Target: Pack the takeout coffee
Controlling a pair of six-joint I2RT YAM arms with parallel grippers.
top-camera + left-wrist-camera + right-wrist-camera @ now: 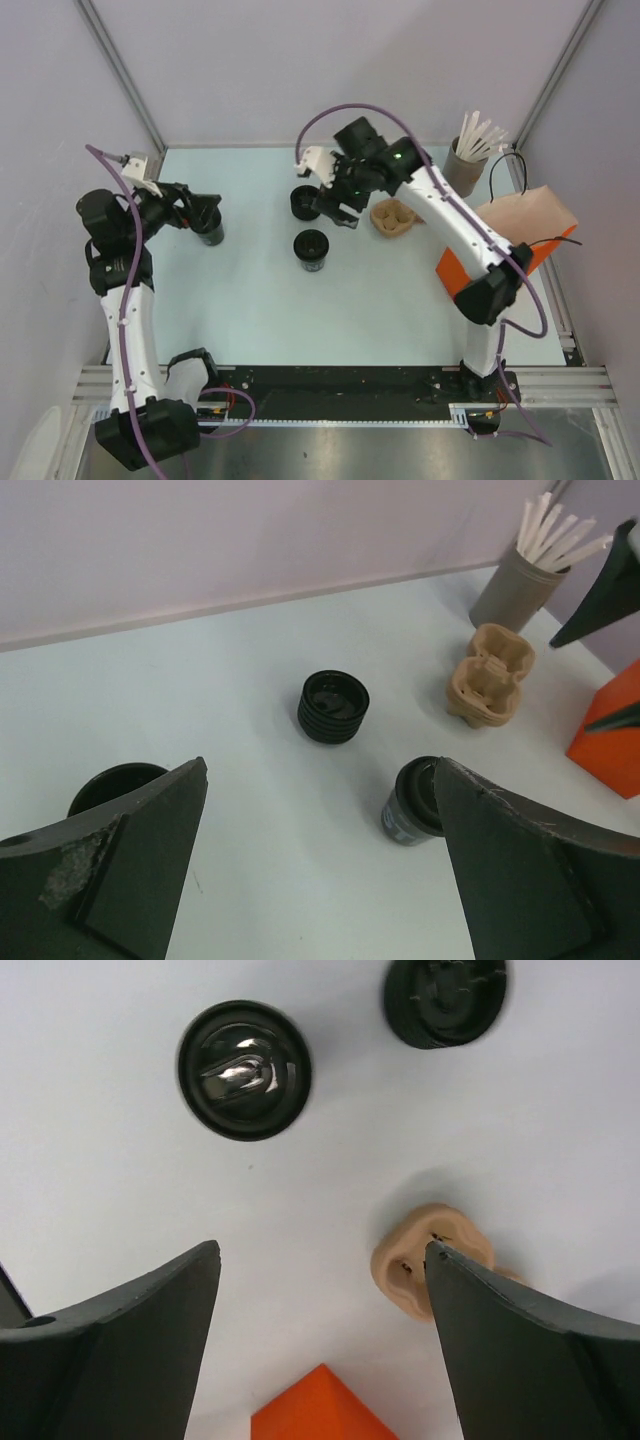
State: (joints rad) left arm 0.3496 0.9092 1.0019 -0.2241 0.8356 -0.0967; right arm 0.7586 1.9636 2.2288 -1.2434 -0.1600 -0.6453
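The takeout coffee [312,250] is a small dark cup with a black lid, standing mid-table. In the left wrist view [412,802] its grey side shows beside my right finger. In the right wrist view [243,1070] I see it from above. My left gripper [205,212] is open and empty at the far left, next to a lidless black cup [210,233]; its fingers are wide apart [320,765]. My right gripper [335,205] is open and empty above the table, between a stack of black lids [303,203] and the cardboard carrier [392,217]; nothing is between its fingers [322,1250].
The orange bag [520,245], with its brown paper top, stands at the right edge. A grey tub of white sticks [465,160] is at the back right. The left wrist view shows the stack of lids, the carrier [490,675] and the lidless cup [115,785].
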